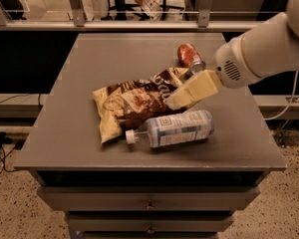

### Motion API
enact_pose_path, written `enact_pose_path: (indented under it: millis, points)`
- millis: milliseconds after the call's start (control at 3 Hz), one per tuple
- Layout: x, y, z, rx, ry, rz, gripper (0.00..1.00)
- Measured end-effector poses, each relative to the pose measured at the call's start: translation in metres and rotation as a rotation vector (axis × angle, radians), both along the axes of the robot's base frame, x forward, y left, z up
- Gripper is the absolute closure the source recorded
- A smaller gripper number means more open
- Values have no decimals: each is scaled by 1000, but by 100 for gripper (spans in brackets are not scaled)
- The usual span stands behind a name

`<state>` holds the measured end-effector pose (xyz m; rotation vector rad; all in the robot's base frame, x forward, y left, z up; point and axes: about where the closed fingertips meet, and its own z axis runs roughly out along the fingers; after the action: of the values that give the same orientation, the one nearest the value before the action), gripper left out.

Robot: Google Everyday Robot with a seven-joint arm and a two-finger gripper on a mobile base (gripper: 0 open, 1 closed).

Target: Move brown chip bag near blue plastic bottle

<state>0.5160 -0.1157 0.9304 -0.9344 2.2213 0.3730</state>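
Note:
The brown chip bag [132, 106] lies flat in the middle of the grey table [70, 133]. Its dark middle and tan ends show, with white lettering near its right end. The blue plastic bottle [177, 127] lies on its side just in front of the bag and touches its lower edge, with the white cap [131, 137] pointing left. My gripper [174, 100] comes in from the right on a white arm. Its cream tip is over the bag's right end, just above the bottle, and hides part of the bag.
A small red soda can [190, 58] lies behind the bag's right end, close to my wrist. The table stands on a cabinet with drawers [149, 203]. A railing [139, 24] runs behind the table's far edge.

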Motion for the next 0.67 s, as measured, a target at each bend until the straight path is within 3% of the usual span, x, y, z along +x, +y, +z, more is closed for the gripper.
enact_pose_path:
  millis: [333,667]
  points:
    - [-3,-4,4,-22,-41,45,0]
    - [-3,-3,4,-23,-42,46,0]
